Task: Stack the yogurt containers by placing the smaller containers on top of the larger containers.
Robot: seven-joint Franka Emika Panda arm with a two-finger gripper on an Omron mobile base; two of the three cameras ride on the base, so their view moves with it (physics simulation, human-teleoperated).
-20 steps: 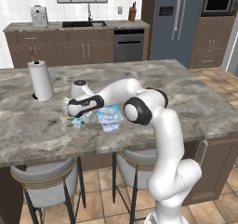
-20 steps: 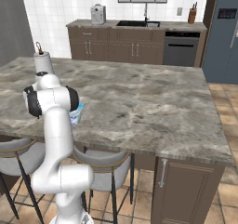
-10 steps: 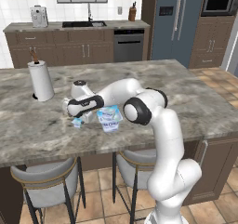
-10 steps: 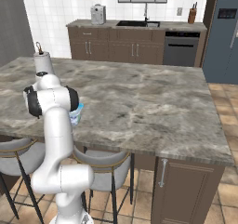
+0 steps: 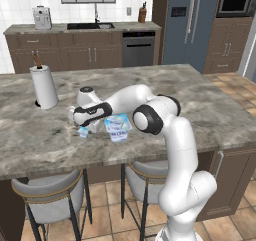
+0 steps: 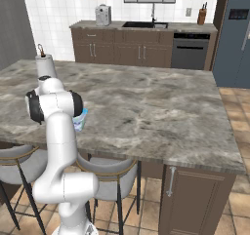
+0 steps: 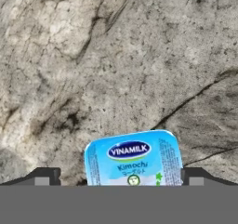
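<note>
Hovering low over the marble bench (image 5: 210, 102), open fingers (image 7: 46, 176) straddle a small yogurt cup (image 7: 133, 158) (nothing gripped yet); closing off-centre could tip it beside the larger tub (image 5: 118, 127).

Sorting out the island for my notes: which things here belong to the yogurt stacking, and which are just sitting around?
Job:
small yogurt cup, between the gripper fingertips
large yogurt tub

Lying about:
paper towel roll
stools under the island
</note>
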